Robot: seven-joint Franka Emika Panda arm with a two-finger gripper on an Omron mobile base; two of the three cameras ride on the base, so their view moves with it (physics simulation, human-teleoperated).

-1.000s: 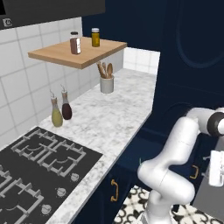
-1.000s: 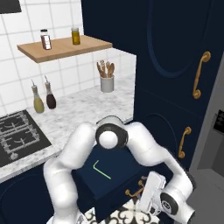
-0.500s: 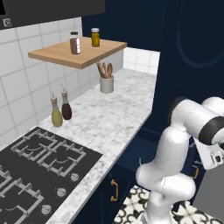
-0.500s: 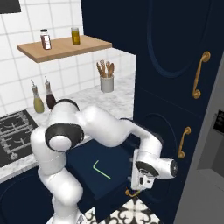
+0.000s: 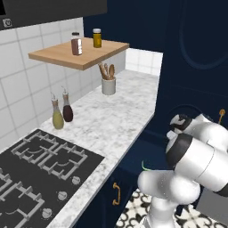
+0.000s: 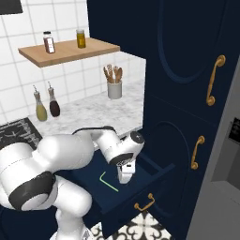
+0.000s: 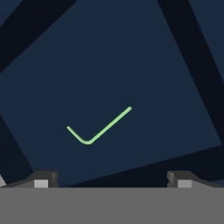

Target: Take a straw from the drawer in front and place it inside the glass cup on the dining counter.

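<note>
1. Left base view: the straw (image 5: 144, 166) shows as a short light-green sliver low down beside the arm's white body, below the front edge of the marbled counter (image 5: 111, 120). A crock of wooden spoons (image 5: 108, 81) stands near the counter's back edge and two bottles (image 5: 62, 112) near the stove (image 5: 40, 171); none of these matter to the job.

2. Right base view: the drawer (image 6: 140, 180) is pulled open, and the straw (image 6: 108, 181) lies flat on its dark floor, toward the middle and clear of the walls. The gripper (image 6: 124, 178) hangs just beside it, nearer the drawer's right wall, not touching it.

3. Hand view: the straw (image 7: 99, 128) is bent into a tick shape, a long leg and a short one joined by a curve. The fingertips (image 7: 41, 180) stand spread wide apart with nothing between them.

4. Handling, as a judgement: the straw looks very light, thin and smooth, so it may roll or skid when nudged, and a hard squeeze could flatten it. The long straight leg, near its middle, looks the best place to pinch, with the jaws across it.
</note>
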